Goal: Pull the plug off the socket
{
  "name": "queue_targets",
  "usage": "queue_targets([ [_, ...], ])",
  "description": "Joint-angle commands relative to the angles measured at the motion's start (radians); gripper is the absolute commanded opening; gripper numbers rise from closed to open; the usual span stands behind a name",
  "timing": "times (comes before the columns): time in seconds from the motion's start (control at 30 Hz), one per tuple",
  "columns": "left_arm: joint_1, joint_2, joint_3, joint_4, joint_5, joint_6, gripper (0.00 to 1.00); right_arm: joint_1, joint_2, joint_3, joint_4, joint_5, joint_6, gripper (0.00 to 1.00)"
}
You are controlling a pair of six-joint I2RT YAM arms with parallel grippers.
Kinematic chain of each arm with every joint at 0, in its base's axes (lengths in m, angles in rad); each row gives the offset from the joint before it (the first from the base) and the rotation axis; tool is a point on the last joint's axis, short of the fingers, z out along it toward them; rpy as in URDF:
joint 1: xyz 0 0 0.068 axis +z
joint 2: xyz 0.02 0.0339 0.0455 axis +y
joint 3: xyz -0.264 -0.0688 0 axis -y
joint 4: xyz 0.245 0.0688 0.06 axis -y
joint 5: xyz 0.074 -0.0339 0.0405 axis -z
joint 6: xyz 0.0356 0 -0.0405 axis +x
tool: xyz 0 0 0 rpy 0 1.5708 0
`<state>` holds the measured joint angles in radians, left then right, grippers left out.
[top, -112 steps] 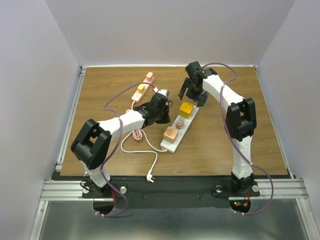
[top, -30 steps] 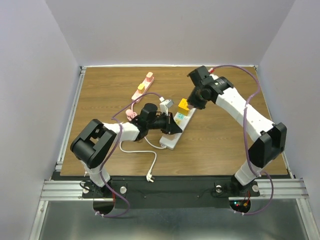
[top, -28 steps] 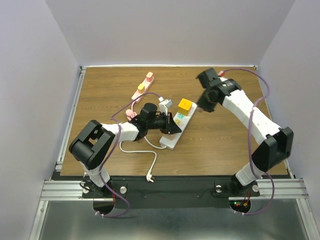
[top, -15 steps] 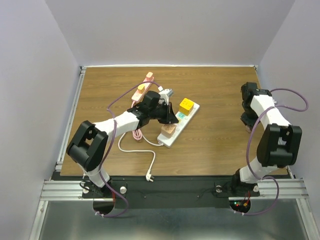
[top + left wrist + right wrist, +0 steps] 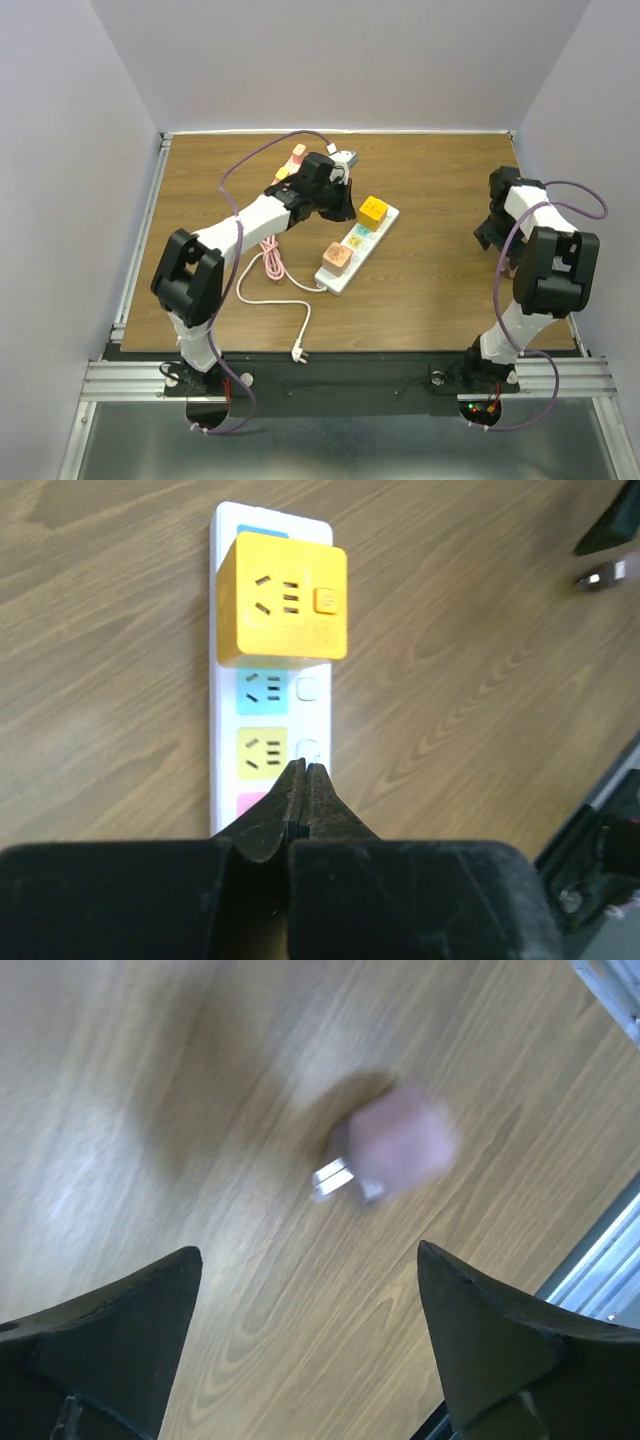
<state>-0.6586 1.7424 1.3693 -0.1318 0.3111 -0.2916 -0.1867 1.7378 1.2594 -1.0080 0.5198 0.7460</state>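
Observation:
The socket, a long white power strip (image 5: 352,250), lies at the table's middle. It carries a yellow cube adapter (image 5: 373,211) at its far end and an orange cube plug (image 5: 338,258) near its cord end. The left wrist view shows the strip (image 5: 225,690), the yellow cube (image 5: 285,595), and bare teal, yellow and pink faces. My left gripper (image 5: 303,772) is shut and empty above the strip (image 5: 345,208). My right gripper (image 5: 308,1250) is open at the table's right side (image 5: 492,238). A small pink plug (image 5: 400,1148) with metal prongs lies blurred on the wood beyond its fingertips.
A pink power strip (image 5: 298,153) with plugs lies at the back, partly behind the left arm. Its pink cord (image 5: 272,262) and the white cord with its plug (image 5: 299,352) trail left of the socket. A metal rail (image 5: 612,988) borders the table's right edge.
The right arm swung from the strip's far end to the table's right side. The small pink plug left the strip's middle. The left gripper rose a little higher above the strip.

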Motion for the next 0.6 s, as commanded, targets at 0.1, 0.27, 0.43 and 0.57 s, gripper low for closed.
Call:
queue_targets([
  [0.1, 0.004, 0.117, 0.083, -0.077, 0.115, 0.146, 0.00, 0.003, -0.165, 0.084, 0.029, -0.220, -0.097, 0.99],
  [0.27, 0.023, 0.181, 0.051, -0.034, 0.180, 0.149, 0.00, 0.016, -0.213, 0.119, 0.086, -0.513, -0.146, 1.00],
  [0.43, 0.031, 0.210, 0.039, 0.055, 0.262, 0.114, 0.00, 0.110, -0.172, 0.179, 0.098, -0.687, -0.122, 1.00],
  [0.57, 0.040, 0.262, 0.063, 0.086, 0.304, 0.091, 0.00, 0.212, -0.081, 0.253, 0.115, -0.741, -0.065, 1.00],
])
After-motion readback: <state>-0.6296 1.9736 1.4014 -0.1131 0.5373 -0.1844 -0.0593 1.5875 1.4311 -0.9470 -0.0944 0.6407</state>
